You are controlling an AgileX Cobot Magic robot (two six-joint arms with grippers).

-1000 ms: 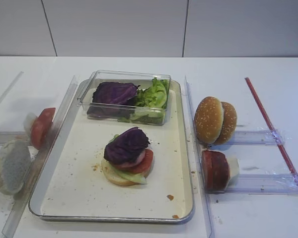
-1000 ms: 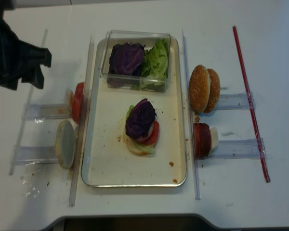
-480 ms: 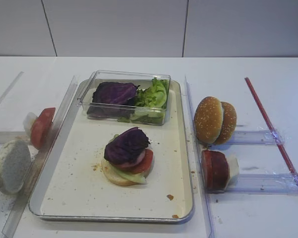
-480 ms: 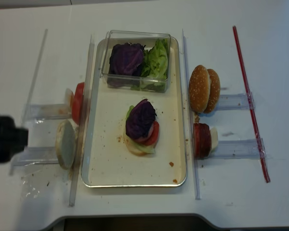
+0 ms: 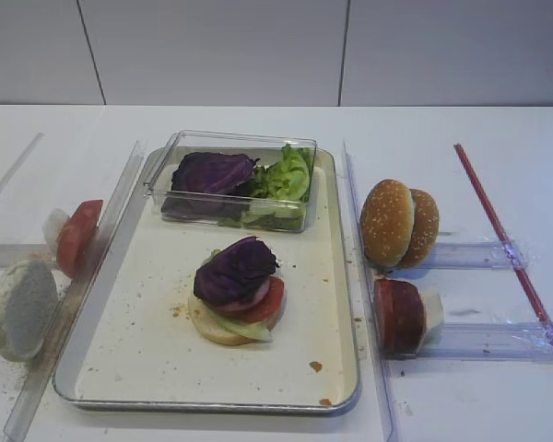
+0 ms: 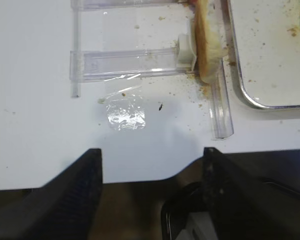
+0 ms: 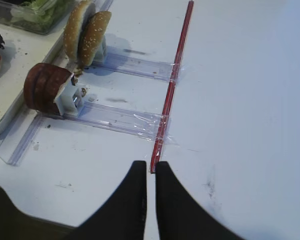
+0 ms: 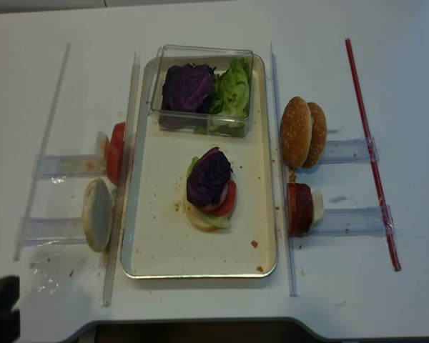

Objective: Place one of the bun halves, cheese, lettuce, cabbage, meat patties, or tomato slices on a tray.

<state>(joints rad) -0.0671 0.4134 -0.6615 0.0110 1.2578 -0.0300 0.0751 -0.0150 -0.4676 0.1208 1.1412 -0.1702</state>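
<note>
Burger parts lie across a white table (image 5: 258,124) backed by pale wall panels (image 5: 212,51). Much is only partly seen: the left gripper (image 6: 152,160) shows in its wrist view as two dark fingers (image 6: 85,175) standing wide apart over the table's near edge with nothing between them, and in the realsense view only a dark corner at near left. The right gripper (image 7: 151,172), pressed together and empty, hovers by the near end of a red strip (image 5: 498,226).

On the cream tray (image 5: 147,354), crumb-flecked, a stack sits near the middle: pale bun half (image 5: 219,329), lettuce (image 5: 244,327) peeking out, tomato slice (image 5: 267,299), a pinkish layer barely visible, and purple cabbage (image 5: 233,270) on top. A clear plastic box (image 5: 230,177) at the tray's far end holds more cabbage and lettuce.

Left of the tray, a pale bun half (image 5: 20,308) and tomato slices (image 5: 76,237) stand on edge in clear holders. Right, sesame bun halves (image 5: 398,223) and meat patties (image 5: 398,315) stand likewise; how many patties cannot be told.
</note>
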